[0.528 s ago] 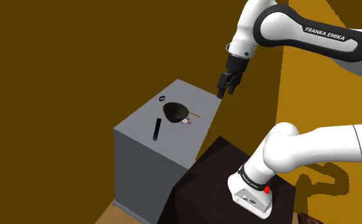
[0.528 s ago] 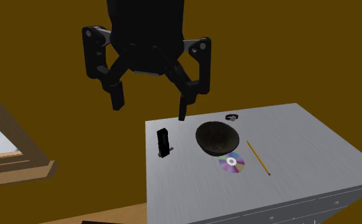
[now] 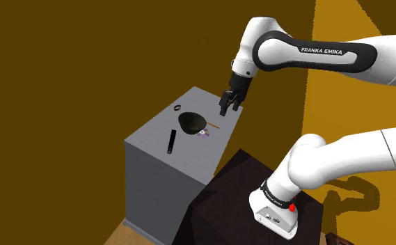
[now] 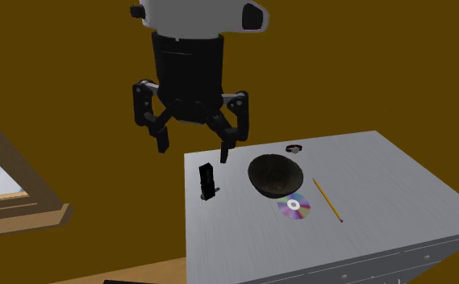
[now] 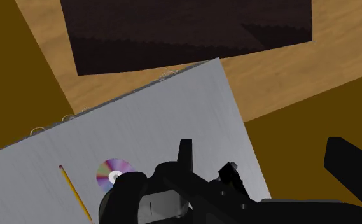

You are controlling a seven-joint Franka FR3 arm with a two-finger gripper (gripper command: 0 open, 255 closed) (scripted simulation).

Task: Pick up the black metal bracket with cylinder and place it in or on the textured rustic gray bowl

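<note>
The black bracket [image 4: 207, 181] stands upright on the grey cabinet top [image 4: 365, 234], at the bowl's left in the second exterior view; in the shoulder view the bracket [image 3: 172, 141] lies near the front edge. The dark bowl [image 4: 274, 174] sits mid-top, and the shoulder view shows the bowl [image 3: 193, 123] too. My gripper [image 4: 194, 149] hangs open in the air high up, on the near side of the bracket in the second exterior view, holding nothing. In the shoulder view the gripper [image 3: 230, 105] hovers just past the bowl, over the cabinet's right edge. Its black fingers [image 5: 184, 156] stand apart over the grey top.
A shiny disc [image 4: 294, 206] and a yellow pencil [image 4: 327, 199] lie beside the bowl; a small dark ring [image 4: 294, 148] sits behind it. The wrist view has the disc [image 5: 114, 174], the pencil [image 5: 75, 191] and the dark stand [image 5: 186, 32] on wooden floor. Brown walls surround the cabinet.
The gripper has dropped lower and moved toward the shoulder view's left, closer to the bowl. It stays open and empty. Nothing on the cabinet has moved.
</note>
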